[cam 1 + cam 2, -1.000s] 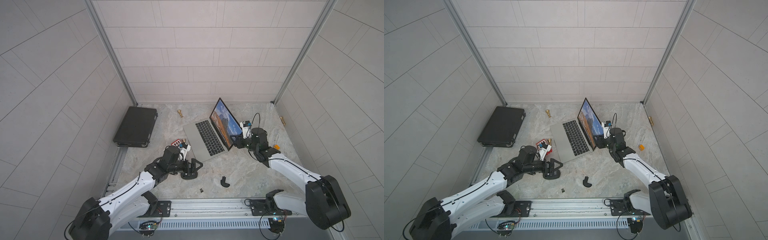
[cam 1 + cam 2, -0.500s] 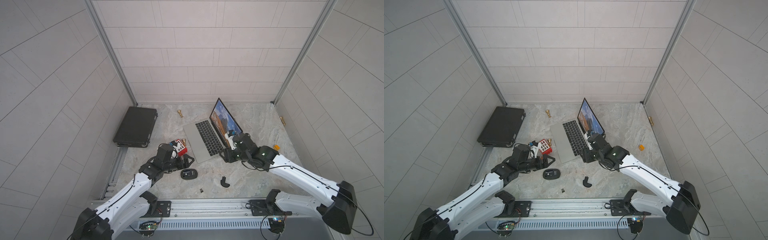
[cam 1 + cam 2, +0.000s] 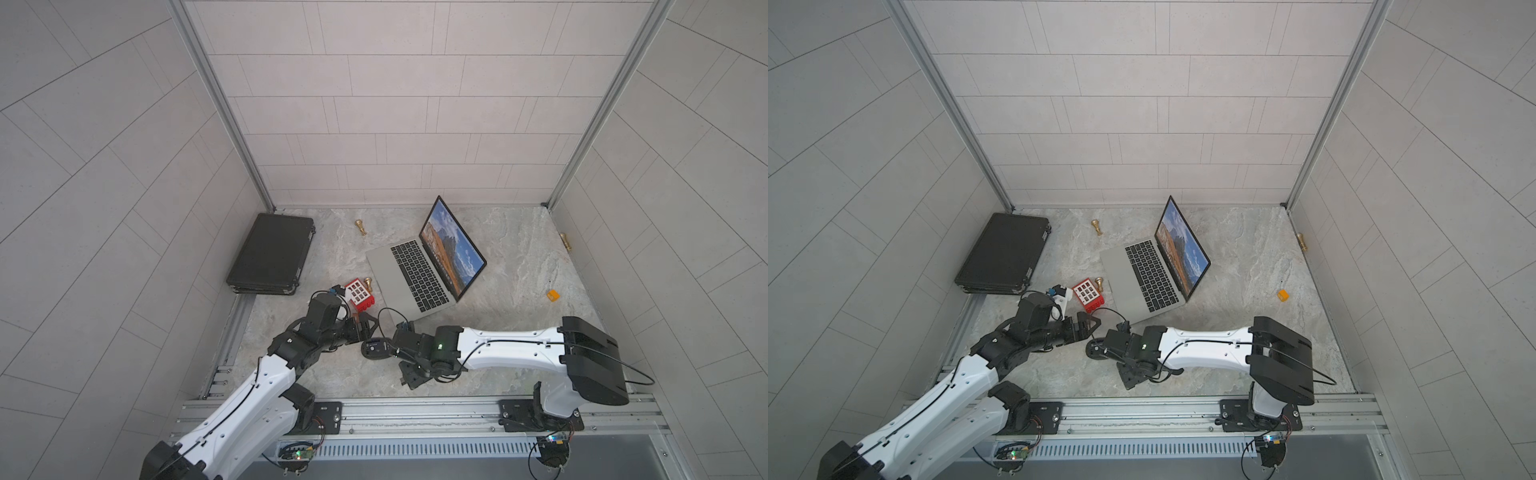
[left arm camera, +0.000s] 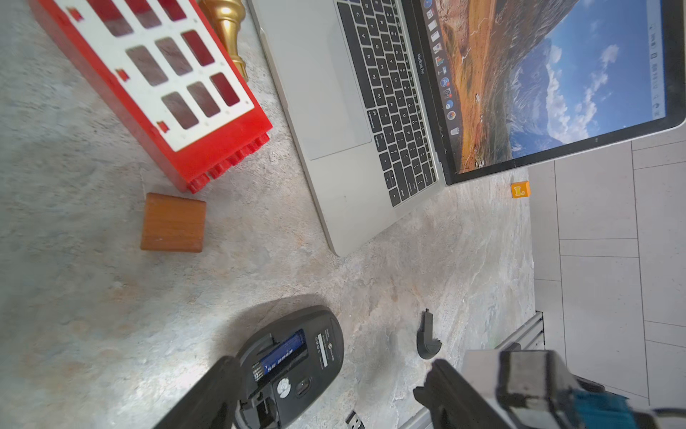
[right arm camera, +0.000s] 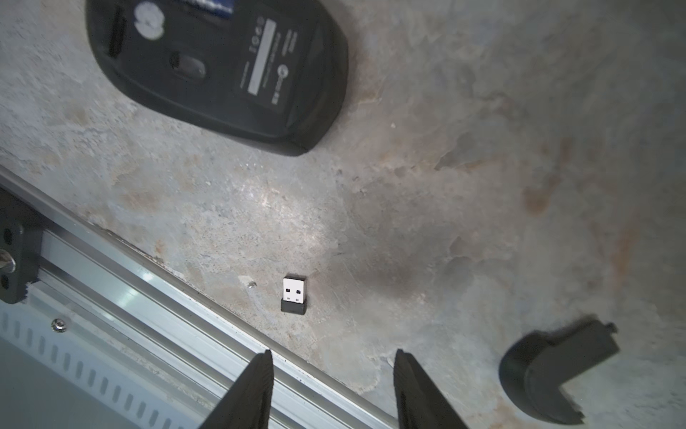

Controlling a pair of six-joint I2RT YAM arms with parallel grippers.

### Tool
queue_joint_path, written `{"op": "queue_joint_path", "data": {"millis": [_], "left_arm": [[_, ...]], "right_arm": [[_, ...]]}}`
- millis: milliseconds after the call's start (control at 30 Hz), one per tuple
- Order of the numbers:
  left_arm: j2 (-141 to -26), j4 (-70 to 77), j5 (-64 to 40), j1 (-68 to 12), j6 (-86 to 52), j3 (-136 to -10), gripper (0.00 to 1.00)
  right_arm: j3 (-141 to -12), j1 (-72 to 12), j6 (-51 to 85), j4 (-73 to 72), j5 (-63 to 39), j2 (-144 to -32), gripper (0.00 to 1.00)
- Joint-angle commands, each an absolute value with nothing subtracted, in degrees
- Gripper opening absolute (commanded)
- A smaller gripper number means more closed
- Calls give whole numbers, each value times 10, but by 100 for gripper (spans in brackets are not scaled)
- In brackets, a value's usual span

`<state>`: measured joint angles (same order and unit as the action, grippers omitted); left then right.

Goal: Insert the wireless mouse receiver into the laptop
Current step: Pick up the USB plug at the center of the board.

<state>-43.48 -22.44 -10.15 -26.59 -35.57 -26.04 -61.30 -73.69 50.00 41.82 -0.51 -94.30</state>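
Note:
The wireless mouse receiver (image 5: pixel 294 295), a tiny black nub with a white plug face, lies on the stone table near the front rail. My right gripper (image 5: pixel 333 353) hovers just short of it, open and empty. In both top views that gripper (image 3: pixel 409 380) hides the receiver. The receiver (image 4: pixel 354 419) also shows in the left wrist view. The silver laptop (image 3: pixel 424 270) (image 3: pixel 1142 274) stands open at mid table, its screen lit. My left gripper (image 4: pixel 330 371) is open, one finger beside the upturned black mouse (image 4: pixel 293 364) (image 3: pixel 374 349).
A curved black mouse cover (image 5: pixel 549 379) lies near the receiver. A red block (image 3: pixel 360 294), a wooden block (image 4: pixel 172 223) and a gold pawn (image 3: pixel 368 282) sit left of the laptop. A black case (image 3: pixel 270 253) lies far left, an orange cube (image 3: pixel 552 295) right. The metal rail (image 5: pixel 130 304) borders the front.
My right arm swung from beside the laptop screen down to the front of the table over the receiver, its jaws narrowing. My left gripper drew back from the mouse, leaving it on the table.

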Motion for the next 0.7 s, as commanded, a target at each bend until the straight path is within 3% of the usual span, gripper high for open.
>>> {"op": "queue_joint_path", "data": {"millis": [0, 667], "left_arm": [[-424, -242, -91, -262, -349, -258, 81], [-415, -240, -96, -262, -352, -251, 82]], "right_arm": [[-637, -745, 523, 411, -13, -972, 51], [-693, -767, 518, 463, -4, -1066, 35]]}}
